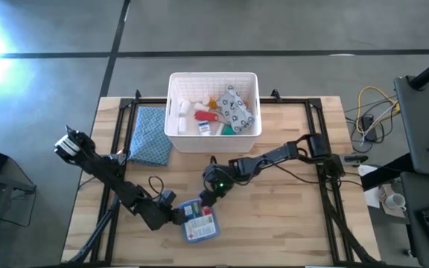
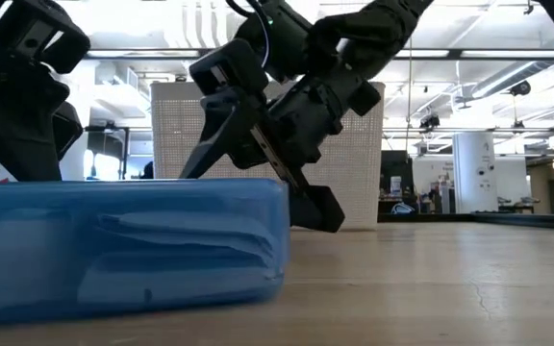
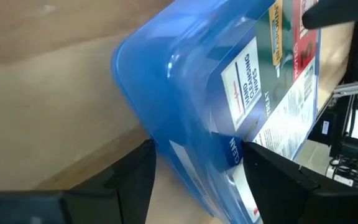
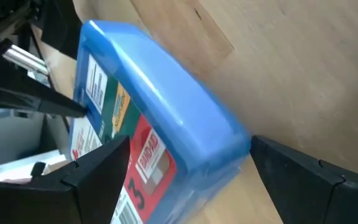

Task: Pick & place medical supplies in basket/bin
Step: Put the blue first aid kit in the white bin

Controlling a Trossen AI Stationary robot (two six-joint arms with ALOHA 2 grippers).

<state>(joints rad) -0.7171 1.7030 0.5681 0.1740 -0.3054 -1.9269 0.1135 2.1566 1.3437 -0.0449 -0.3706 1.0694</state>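
Pickup step: blue first-aid case (image 1: 200, 221) lies near the table's (image 1: 289, 223) front edge, left gripper (image 3: 197, 165) closing its fingers around one end, right gripper (image 4: 185, 177) spread wide beside the other; next comes lift toward white basket (image 1: 176, 112) at back edge.

A pale wooden plank worktop (image 1: 289, 216) stands on a grey concrete floor (image 1: 65, 30); long ceiling lights (image 2: 469, 48) glow beyond.

A flat blue packet (image 1: 199, 221) with a white, green and red label lies on the near part of the worktop. The white slotted basket (image 1: 175, 128) stands at the far edge and holds white bottles (image 1: 184, 109), a red tube (image 1: 205, 115) and a spotted pouch (image 1: 237, 106).
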